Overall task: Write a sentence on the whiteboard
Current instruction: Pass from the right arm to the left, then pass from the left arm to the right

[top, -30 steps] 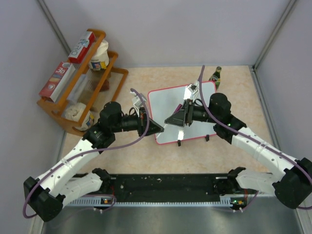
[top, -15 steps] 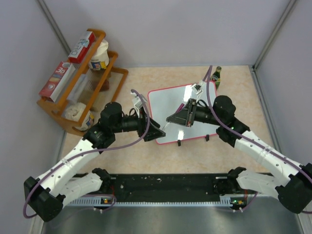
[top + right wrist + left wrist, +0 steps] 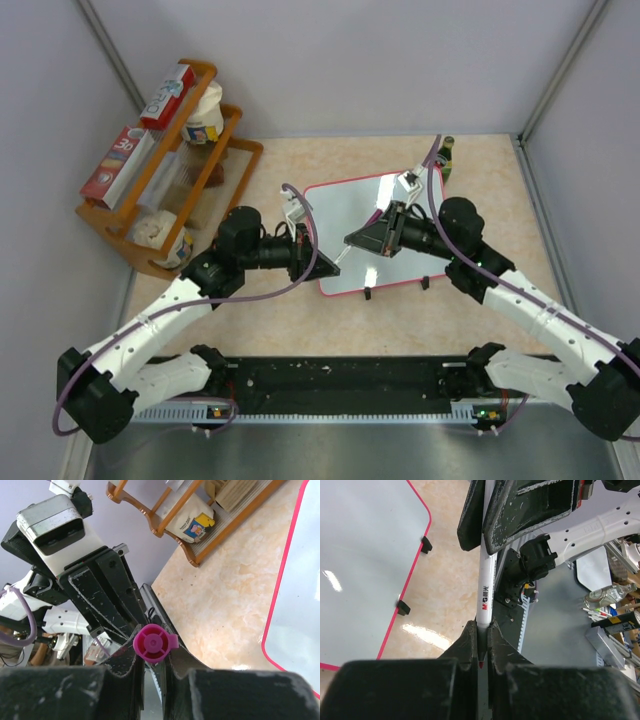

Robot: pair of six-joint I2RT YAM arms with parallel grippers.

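The whiteboard (image 3: 345,205) lies flat on the table with a red-pink rim and two black clip feet; no writing shows on it. It also shows in the left wrist view (image 3: 365,555) and the right wrist view (image 3: 305,605). My left gripper (image 3: 328,263) and right gripper (image 3: 350,243) face each other above the board's left edge. A white marker (image 3: 486,590) spans between them. The left gripper (image 3: 481,626) is shut on its bare red-tipped end. The right gripper (image 3: 152,650) is shut on its pink capped end (image 3: 151,642). The sentence is not visible.
A wooden rack (image 3: 235,150) with boxes and containers stands at the back left. A small dark bottle (image 3: 443,155) stands by the board's far right corner. A black rail (image 3: 340,380) runs along the near edge. Grey walls close in three sides.
The left arm has moved slightly right, its gripper staying almost in place. The right wrist has shifted slightly toward the board's far side.
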